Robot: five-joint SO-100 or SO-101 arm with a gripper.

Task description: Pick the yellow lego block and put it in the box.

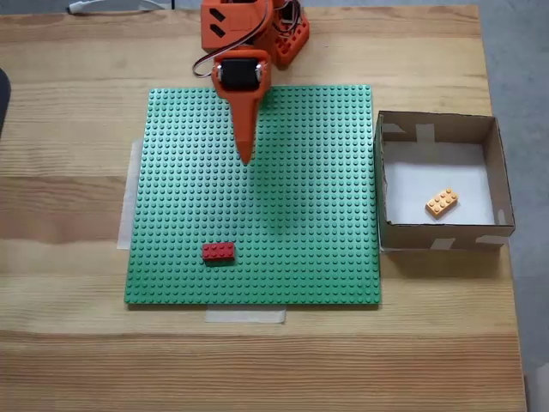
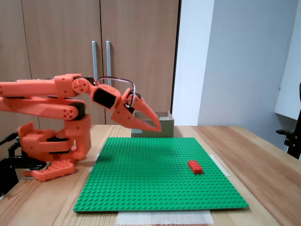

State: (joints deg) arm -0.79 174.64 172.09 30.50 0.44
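Yellow lego block [image 1: 441, 202] inside box [image 1: 437, 233]; gripper [image 1: 247, 159] jaws together, empty.

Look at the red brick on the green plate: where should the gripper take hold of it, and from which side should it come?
Grip the red brick across its two long sides, coming straight down from above. It lies flat on the green plate with its long axis running left to right in the top-down fixed view, so the narrow width probably fits between the fingers. The gripper hangs over the plate, apart from it.
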